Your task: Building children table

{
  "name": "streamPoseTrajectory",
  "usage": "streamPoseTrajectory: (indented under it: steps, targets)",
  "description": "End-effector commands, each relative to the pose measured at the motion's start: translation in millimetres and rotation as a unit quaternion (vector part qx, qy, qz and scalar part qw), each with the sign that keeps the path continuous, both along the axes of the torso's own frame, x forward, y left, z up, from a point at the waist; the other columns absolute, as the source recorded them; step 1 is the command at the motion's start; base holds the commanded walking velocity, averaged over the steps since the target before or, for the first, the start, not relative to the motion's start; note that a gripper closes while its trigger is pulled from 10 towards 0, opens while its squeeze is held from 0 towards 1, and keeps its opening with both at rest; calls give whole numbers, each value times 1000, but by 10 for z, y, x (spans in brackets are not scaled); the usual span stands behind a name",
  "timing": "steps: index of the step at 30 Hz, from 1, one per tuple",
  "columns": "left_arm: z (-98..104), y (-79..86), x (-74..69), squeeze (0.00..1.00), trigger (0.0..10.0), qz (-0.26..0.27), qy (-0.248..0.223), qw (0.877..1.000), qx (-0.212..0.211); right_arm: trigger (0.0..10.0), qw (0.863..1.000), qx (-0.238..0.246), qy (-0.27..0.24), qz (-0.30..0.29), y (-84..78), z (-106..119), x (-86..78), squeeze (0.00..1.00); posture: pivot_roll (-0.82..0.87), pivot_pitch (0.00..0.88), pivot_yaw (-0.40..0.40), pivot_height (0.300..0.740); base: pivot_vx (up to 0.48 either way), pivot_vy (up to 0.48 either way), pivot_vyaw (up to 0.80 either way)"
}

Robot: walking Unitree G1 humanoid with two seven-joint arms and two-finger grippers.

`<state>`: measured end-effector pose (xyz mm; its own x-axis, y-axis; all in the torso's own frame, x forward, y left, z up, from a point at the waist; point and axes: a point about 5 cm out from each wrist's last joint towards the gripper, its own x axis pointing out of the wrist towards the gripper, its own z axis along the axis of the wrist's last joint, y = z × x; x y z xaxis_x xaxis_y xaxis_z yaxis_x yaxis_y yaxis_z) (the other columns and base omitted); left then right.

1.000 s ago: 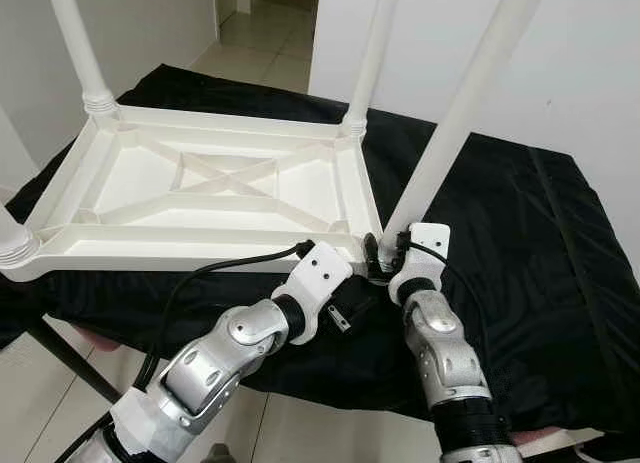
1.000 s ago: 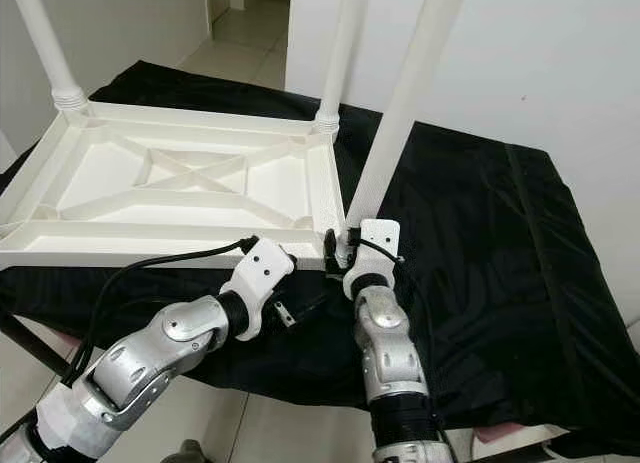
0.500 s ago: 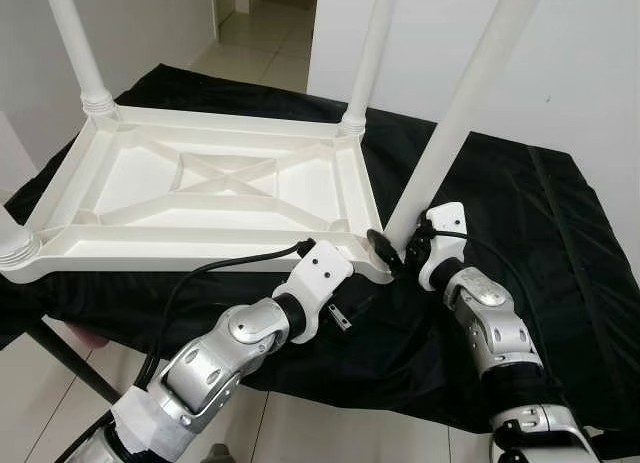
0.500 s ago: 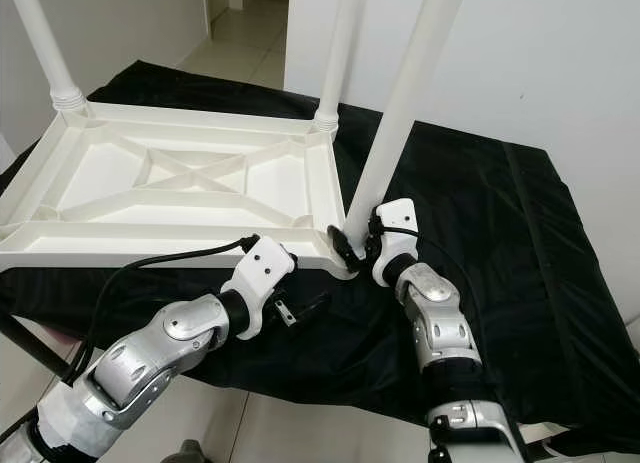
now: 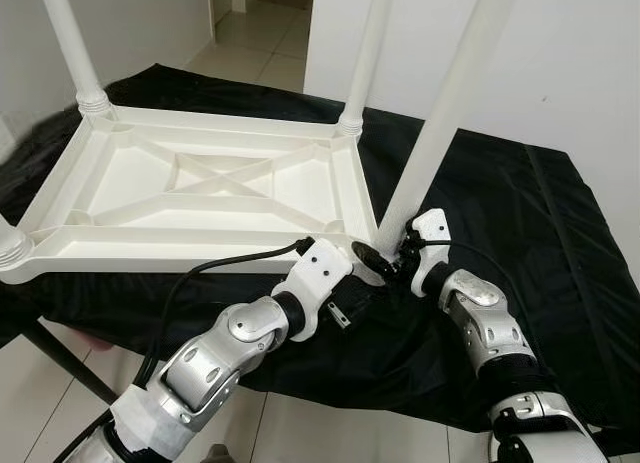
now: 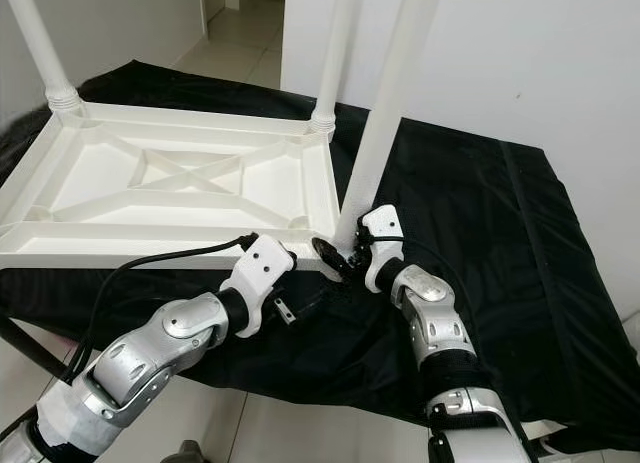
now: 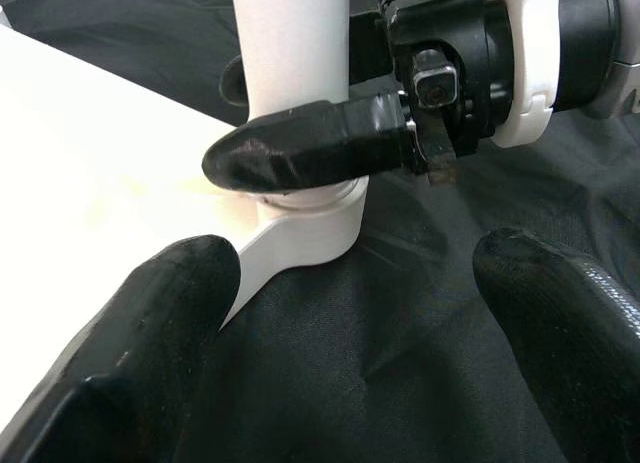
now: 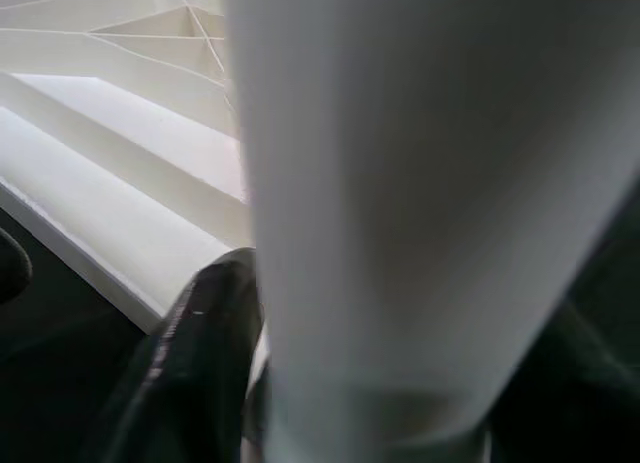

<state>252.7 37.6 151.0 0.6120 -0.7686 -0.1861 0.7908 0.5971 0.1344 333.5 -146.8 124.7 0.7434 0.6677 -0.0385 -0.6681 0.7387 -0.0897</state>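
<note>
Since the earlier frame the right claw (image 5: 385, 261) has swung round on the table leg (image 5: 440, 113), from the near side to the right side. It is clamped on the leg's base at the near right corner socket of the upturned white children's table (image 5: 200, 188). The table lies on the black-draped counter (image 5: 520, 233). Left claw (image 7: 350, 313) spread wide, holding nothing, just beside that corner.
</note>
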Motion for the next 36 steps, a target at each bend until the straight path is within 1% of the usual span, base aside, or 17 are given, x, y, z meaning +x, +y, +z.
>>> streamPoseTrajectory:
  steps: [1, 9, 13, 14, 16, 17, 19, 20, 21, 23, 24, 25, 26, 27, 28, 30, 36]
  targets:
    - [2, -26, -39, 0, 10000, -58, 14, 998, 3, 0, 1000, 1, 15, 19, 33, -76, -21, 0, 172, 33, -101, 740, 0, 0, 0]
    - [5, -30, -47, 0, 10000, -61, 14, 998, 3, 0, 1000, 10, 22, 0, 30, -129, -72, 0, 167, 34, -101, 740, 0, 0, 0]
    - [5, -30, -44, 0, 10000, -61, 14, 998, 2, 0, 999, 11, 25, -29, 55, -131, -111, 0, 162, 34, -103, 740, 0, 0, 0]
    - [6, -31, -46, 0, 10000, -61, 14, 998, 2, 0, 998, 15, 24, -48, 75, -123, -143, 0, 160, 35, -103, 740, 0, 0, 0]
    - [5, -35, -51, 0, 10000, -63, 15, 998, 1, 0, 992, 32, 33, -121, 88, -124, -204, 0, 155, 37, -102, 740, 0, 0, 0]
    - [5, -35, -51, 0, 10000, -63, 15, 998, 1, 0, 992, 32, 33, -121, 88, -124, -204, 0, 155, 37, -102, 740, 0, 0, 0]
    - [3, -37, -53, 0, 10000, -64, 15, 998, 1, 0, 983, 41, 33, -176, 80, -120, -241, 0, 149, 38, -98, 740, 0, 0, 0]
    - [3, -37, -53, 0, 10000, -64, 15, 998, 1, 0, 983, 41, 33, -176, 80, -120, -241, 0, 149, 38, -98, 740, 0, 0, 0]
    - [2, -41, -53, 0, 10000, -66, 16, 998, 1, 0, 975, 43, 30, -215, 71, -118, -258, 0, 146, 37, -96, 740, 0, 0, 0]
    - [2, -41, -53, 0, 10000, -66, 16, 998, 1, 0, 975, 43, 30, -215, 71, -118, -258, 0, 146, 37, -96, 740, 0, 0, 0]
    - [0, -49, -54, 0, 10000, -68, 16, 998, 1, 0, 966, 49, 28, -254, 67, -113, -278, 0, 143, 38, -95, 740, 0, 0, 0]
    - [0, -59, -54, 0, 10000, -71, 16, 997, 2, 0, 951, 53, 20, -303, 68, -94, -300, 0, 142, 39, -95, 740, 0, 0, 0]
    - [0, -66, -54, 0, 10000, -73, 16, 997, 2, 0, 940, 54, 17, -336, 70, -76, -320, 0, 142, 39, -95, 740, 0, 0, 0]
    - [-1, -69, -54, 0, 10000, -74, 16, 997, 1, 0, 934, 62, 20, -352, 102, -68, -342, 0, 143, 39, -96, 740, 0, 0, 0]
    - [-2, -70, -54, 0, 10000, -74, 17, 997, 1, 0, 931, 68, 23, -359, 125, -65, -355, 0, 143, 39, -96, 740, 0, 0, 0]
    - [-3, -73, -53, 0, 10000, -74, 16, 997, 2, 0, 931, 69, 20, -357, 160, -51, -370, 0, 144, 39, -98, 740, 0, 0, 0]
    - [-10, -85, -62, 0, 10000, -77, 18, 997, 2, 0, 933, 72, 25, -352, 154, -15, -373, 0, 143, 36, -101, 740, 0, 0, 0]
